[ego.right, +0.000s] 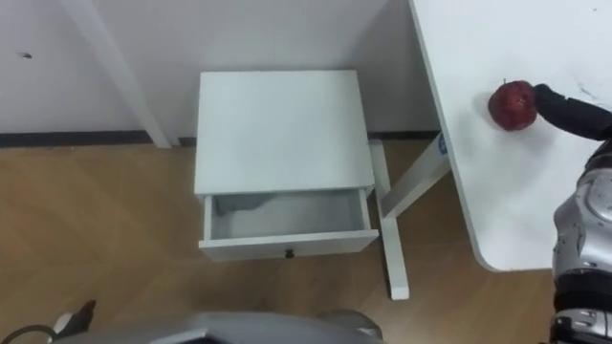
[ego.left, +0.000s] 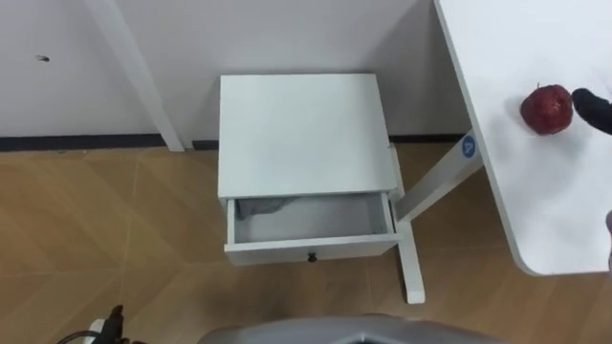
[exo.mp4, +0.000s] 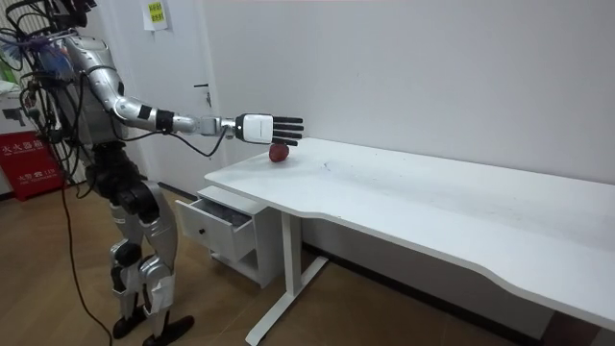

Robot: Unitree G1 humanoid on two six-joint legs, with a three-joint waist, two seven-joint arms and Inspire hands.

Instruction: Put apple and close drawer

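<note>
A red apple (ego.left: 546, 108) lies on the white desk (ego.left: 535, 210) near its edge, to my right. My right hand (exo.mp4: 272, 126) reaches out over the desk with straight fingers; its dark fingertips (ego.right: 566, 108) are at the apple's right side, touching it or nearly so. Straight ahead, the small white cabinet (ego.left: 301, 134) has its drawer (ego.left: 311, 250) pulled open, and the drawer holds something grey, like a cloth, at its back left. At the lower left edge a dark and white part that may be my left hand (ego.left: 113, 323) hangs low. I stand before the cabinet, turned towards the desk.
The desk's white leg and foot (ego.left: 411, 272) stand just right of the drawer. A slanted white post (ego.left: 143, 86) leans against the wall left of the cabinet. Wooden floor (ego.left: 105, 229) lies open to the left.
</note>
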